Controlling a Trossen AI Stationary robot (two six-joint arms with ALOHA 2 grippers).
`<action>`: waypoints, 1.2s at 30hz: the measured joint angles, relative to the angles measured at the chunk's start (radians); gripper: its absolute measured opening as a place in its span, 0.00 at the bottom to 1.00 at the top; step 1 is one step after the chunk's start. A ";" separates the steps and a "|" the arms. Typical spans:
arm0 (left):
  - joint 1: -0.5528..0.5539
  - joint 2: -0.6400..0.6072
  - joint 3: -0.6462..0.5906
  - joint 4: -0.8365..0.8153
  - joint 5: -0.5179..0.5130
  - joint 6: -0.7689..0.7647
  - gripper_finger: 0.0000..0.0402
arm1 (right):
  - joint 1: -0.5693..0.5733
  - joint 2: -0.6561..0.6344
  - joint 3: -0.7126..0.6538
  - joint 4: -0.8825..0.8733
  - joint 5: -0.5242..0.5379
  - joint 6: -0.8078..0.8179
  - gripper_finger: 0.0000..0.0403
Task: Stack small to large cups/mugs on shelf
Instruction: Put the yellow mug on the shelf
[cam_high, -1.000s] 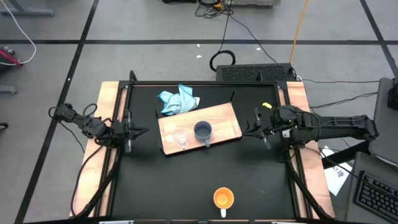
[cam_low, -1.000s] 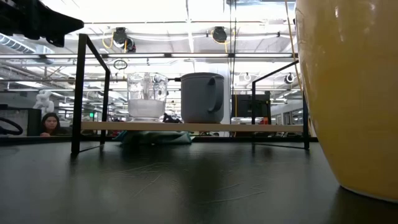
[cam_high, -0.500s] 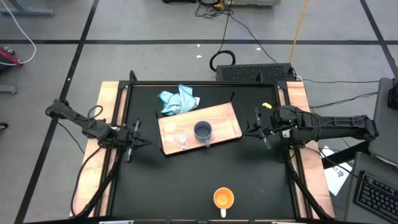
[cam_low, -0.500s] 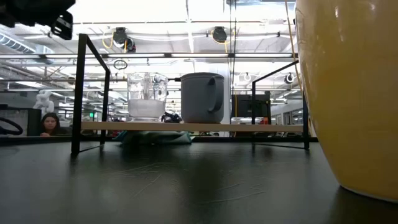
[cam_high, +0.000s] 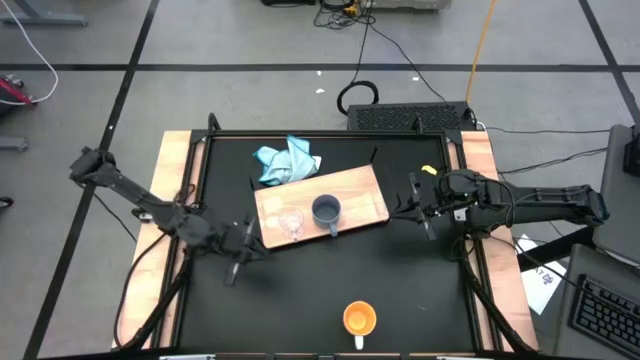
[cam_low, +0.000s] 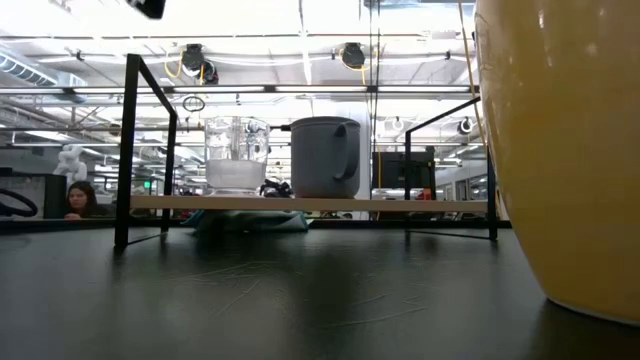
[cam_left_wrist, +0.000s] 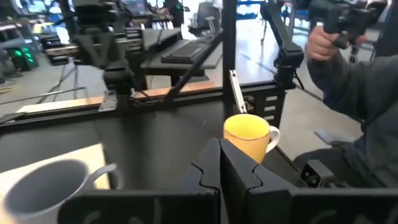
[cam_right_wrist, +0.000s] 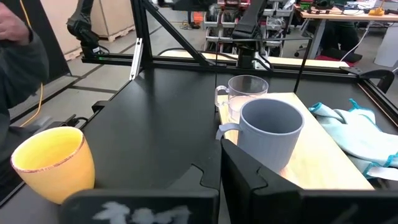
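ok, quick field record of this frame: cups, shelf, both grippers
glass cup: on the shelf, beside the grey-blue mug
grey-blue mug: upright on the shelf, handle toward the table front
orange mug: on the black tabletop near the front edge, off the shelf
shelf: wooden board, right part bare
blue cloth: behind the shelf
left gripper: shut, empty, off the shelf's left end
right gripper: shut, empty, right of the shelf

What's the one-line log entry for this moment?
left gripper: shut, near shelf | right gripper: shut, idle | glass cup, grey-blue mug: on shelf | orange mug: on table
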 joint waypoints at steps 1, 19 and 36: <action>-0.004 0.032 0.031 -0.012 0.000 -0.002 0.00 | 0.000 0.000 0.000 0.000 0.000 0.000 0.00; -0.009 0.325 0.284 -0.111 0.028 -0.047 0.00 | 0.000 0.000 0.000 0.000 0.000 -0.014 0.00; -0.009 0.362 0.284 -0.114 0.079 -0.051 0.00 | 0.000 0.000 0.000 0.002 0.000 -0.015 0.00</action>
